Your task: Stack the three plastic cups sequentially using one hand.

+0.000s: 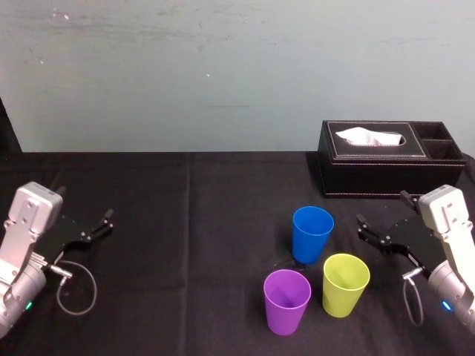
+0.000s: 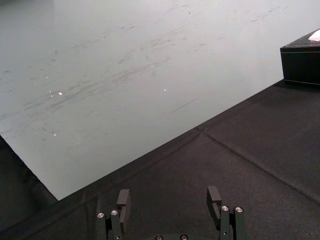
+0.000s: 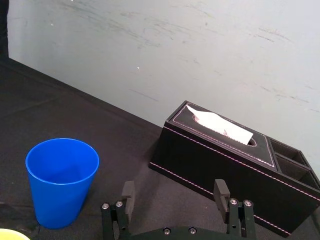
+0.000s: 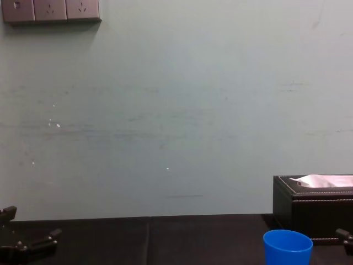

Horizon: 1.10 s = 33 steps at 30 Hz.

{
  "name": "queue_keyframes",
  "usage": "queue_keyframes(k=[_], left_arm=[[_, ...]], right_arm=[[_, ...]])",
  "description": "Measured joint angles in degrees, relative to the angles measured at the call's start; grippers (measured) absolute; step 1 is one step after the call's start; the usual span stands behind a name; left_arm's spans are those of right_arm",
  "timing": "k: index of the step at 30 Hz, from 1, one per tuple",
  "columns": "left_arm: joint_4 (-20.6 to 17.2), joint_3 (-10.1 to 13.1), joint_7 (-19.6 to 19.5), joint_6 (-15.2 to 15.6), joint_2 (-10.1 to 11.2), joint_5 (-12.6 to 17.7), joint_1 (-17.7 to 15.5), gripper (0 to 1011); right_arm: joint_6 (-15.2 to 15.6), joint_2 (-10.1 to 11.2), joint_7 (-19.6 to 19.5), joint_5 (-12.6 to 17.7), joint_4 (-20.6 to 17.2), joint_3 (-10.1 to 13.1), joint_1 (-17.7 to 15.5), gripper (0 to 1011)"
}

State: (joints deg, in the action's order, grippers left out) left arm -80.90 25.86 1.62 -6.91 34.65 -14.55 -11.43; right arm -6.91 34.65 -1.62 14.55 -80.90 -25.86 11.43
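Observation:
Three plastic cups stand upright and apart on the black cloth, right of centre. The blue cup (image 1: 312,233) (image 3: 62,182) (image 4: 287,248) is farthest back. In front of it are the purple cup (image 1: 287,300) and, to its right, the yellow-green cup (image 1: 345,284), whose rim (image 3: 10,234) shows at the corner of the right wrist view. My right gripper (image 1: 382,209) (image 3: 175,188) hangs open and empty just right of the blue cup, apart from it. At the far left my left gripper (image 1: 85,206) (image 2: 169,196) is open over bare cloth.
A black tissue box (image 1: 390,157) (image 3: 235,165) (image 4: 314,204) with a white tissue and two side compartments stands behind the right gripper. A grey-green wall (image 1: 223,74) closes off the table's far edge. Black cloth (image 1: 185,245) lies bare between the left arm and the cups.

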Motion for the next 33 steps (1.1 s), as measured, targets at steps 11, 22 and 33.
queue_keyframes(k=[11, 22, 33], left_arm=[[0.0, 0.0, 0.0, 0.0, 0.0, 0.0, 0.0, 1000], [0.0, 0.0, 0.0, 0.0, 0.0, 0.0, -0.01, 1000], [0.0, 0.0, 0.0, 0.0, 0.0, 0.0, 0.0, 1000]], right_arm=[[-0.2, -0.29, 0.44, 0.08, -0.1, 0.67, -0.43, 1003], [5.4, 0.72, 3.46, 5.78, -6.25, 5.46, -4.35, 1003], [18.18, 7.18, 4.83, 12.43, -19.55, 12.46, -15.83, 1003]])
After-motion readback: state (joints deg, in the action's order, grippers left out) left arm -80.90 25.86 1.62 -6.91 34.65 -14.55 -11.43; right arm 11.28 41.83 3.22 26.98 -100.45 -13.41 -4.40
